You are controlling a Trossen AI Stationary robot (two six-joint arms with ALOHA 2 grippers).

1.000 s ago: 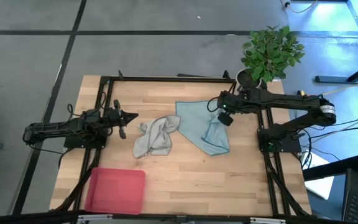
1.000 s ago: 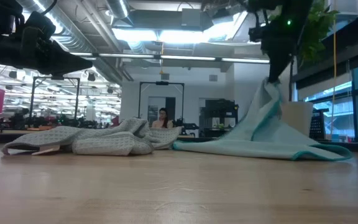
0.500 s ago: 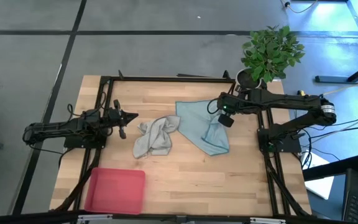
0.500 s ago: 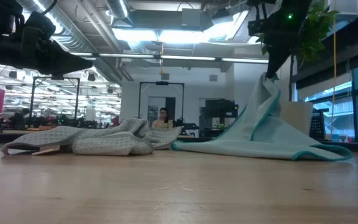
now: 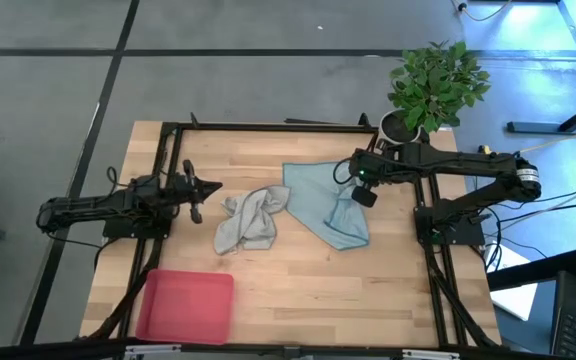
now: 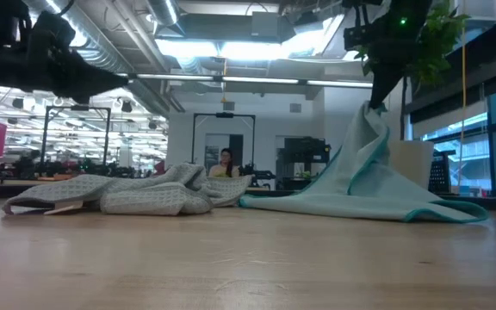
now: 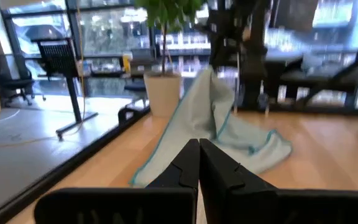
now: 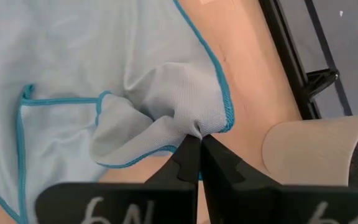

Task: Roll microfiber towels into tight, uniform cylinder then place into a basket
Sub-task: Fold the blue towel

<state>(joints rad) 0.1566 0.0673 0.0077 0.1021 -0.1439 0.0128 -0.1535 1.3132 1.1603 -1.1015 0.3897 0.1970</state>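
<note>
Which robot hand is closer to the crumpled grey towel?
The left gripper, shut and empty, hovers just beside the grey towel. The right gripper is farther away, pinching up the blue towel.

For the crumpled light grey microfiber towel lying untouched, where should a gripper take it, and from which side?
Probably at a free corner of the crumpled light grey microfiber towel, such as the thin flap at its left end in the low view, coming down from above. The middle is bunched into thick folds, while that edge lies flat on the wooden table, so shut jaws would catch a single layer.

Right tool point(image 8: 199, 144) pinched closed, raised; left tool point(image 5: 211, 186) closed.
</note>
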